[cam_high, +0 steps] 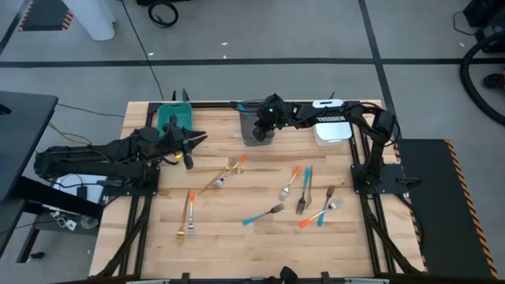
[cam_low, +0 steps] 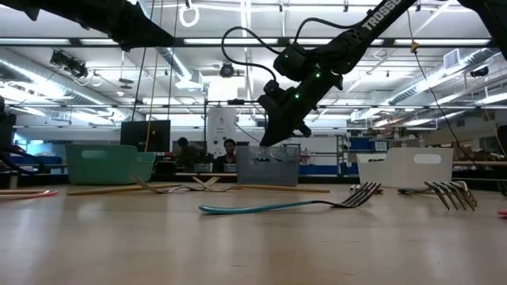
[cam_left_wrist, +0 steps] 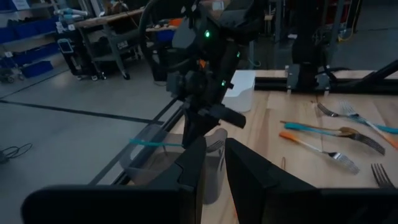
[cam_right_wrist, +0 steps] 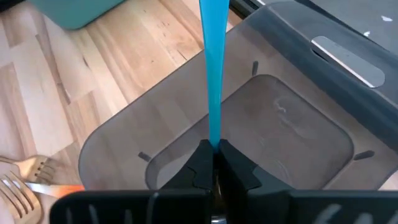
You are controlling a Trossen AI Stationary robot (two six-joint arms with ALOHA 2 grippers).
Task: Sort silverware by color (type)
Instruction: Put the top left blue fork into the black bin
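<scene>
Blue-handled fork (cam_right_wrist: 213, 74) clamped in right gripper (cam_right_wrist: 212, 163), directly above grey bin (cam_right_wrist: 298, 124).

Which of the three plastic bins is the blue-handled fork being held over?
The grey middle bin; the right gripper holds the fork above it, not the teal or white bins.

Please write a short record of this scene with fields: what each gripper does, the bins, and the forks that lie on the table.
right gripper: shut on blue fork, held above the grey bin
left gripper: beside the teal bin, jaws a little apart; nothing visibly held
bins: teal, grey and white bin in a row along the table's far edge
grey bin content: looks empty
forks on table: orange, blue and golden handles, scattered, some crossing
</scene>
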